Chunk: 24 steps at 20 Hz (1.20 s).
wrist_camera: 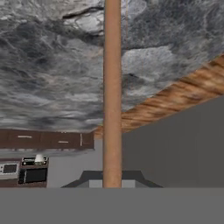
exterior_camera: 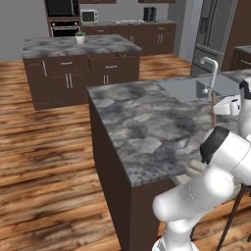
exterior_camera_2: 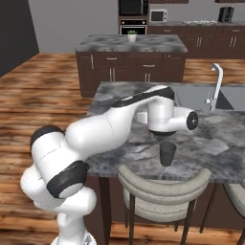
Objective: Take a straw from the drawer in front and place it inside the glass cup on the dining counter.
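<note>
My gripper [exterior_camera_2: 161,137] points sideways, nearly level, over the dining counter [exterior_camera_2: 119,93], to the left of and beyond the glass cup [exterior_camera_2: 167,153], a small dark see-through tumbler near the counter's front edge. It is shut on the straw [wrist_camera: 112,87], a thin reddish-brown stick that runs up the middle of the hand view from between the fingertips [wrist_camera: 87,178]. In the left base view the straw [exterior_camera: 213,110] stands upright beside the white hand [exterior_camera: 230,105], in front of the tap. Its lower end is not inside the cup. The drawer [exterior_camera: 112,63] in the far island's front looks slightly pulled out.
A steel sink [exterior_camera: 184,88] and tap [exterior_camera_2: 217,83] sit at the counter's far end. A padded stool [exterior_camera_2: 162,189] stands under the front edge below the cup. The island [exterior_camera: 73,46] with a potted plant [exterior_camera: 80,37] lies across the wood floor.
</note>
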Tool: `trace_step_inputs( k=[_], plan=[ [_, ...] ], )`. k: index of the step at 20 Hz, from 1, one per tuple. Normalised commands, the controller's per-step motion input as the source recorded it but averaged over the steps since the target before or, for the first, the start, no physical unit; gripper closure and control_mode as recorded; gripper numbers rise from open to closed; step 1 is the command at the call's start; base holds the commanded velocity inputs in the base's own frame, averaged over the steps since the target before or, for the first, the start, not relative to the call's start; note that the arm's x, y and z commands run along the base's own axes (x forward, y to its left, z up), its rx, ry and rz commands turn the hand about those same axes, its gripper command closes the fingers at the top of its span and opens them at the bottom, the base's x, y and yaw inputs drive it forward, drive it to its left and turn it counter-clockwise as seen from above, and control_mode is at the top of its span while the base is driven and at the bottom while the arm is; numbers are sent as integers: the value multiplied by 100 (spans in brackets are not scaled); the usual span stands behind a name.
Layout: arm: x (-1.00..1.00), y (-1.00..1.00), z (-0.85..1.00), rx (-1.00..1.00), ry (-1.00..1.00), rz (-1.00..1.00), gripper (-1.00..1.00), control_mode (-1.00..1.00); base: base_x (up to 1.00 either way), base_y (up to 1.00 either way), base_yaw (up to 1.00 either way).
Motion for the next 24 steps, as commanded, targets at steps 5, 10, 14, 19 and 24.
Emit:
trace_step_inputs(
  k=[5, 10, 14, 19, 24],
  plan=[
    [18, -87, -36, 8, 0, -5, 100, -100, 0, 0, 0],
    [7, -69, -43, 7, 0, -4, 100, -100, 0, 0, 0],
    [22, -26, -48, 4, 0, -4, 100, -100, 0, 0, 0],
    [33, -9, -28, 5, 0, -5, 100, -100, 0, 0, 0],
    [36, -12, -28, 3, 0, -5, 100, -100, 0, 0, 0]
  ],
)
